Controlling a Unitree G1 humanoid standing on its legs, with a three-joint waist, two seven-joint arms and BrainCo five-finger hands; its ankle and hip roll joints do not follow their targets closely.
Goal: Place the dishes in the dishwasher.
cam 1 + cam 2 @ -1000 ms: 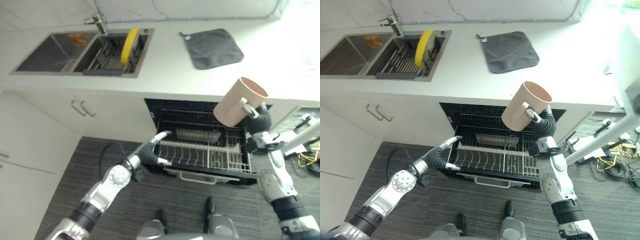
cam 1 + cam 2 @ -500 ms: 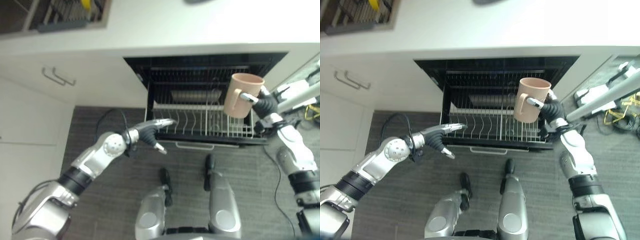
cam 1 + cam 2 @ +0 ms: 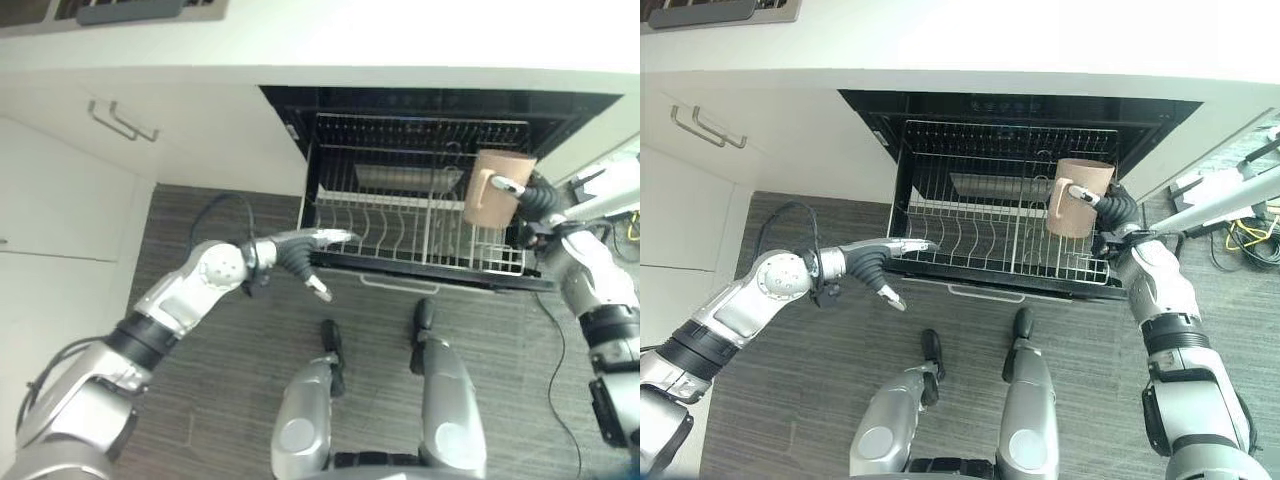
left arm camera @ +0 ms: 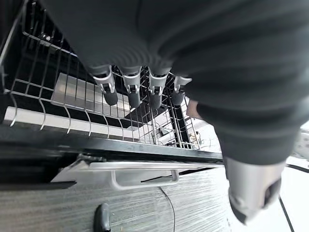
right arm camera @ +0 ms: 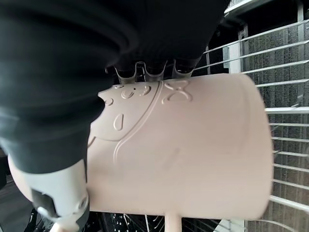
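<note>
Gripping pink mug (image 3: pixel 1077 197), right hand (image 3: pixel 1116 209) fingers mostly hidden.

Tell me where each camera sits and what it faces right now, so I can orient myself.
Left eye view: on the head, looking down at the open dishwasher's white wire rack; both arms show, right hand holding the beige plastic mug.
Right eye view: beside it, same scene, slightly offset.
Left wrist view: along the left hand, fingers straight, toward the rack.
Right wrist view: along the right hand, pressed against the mug.
All four share the rack.
</note>
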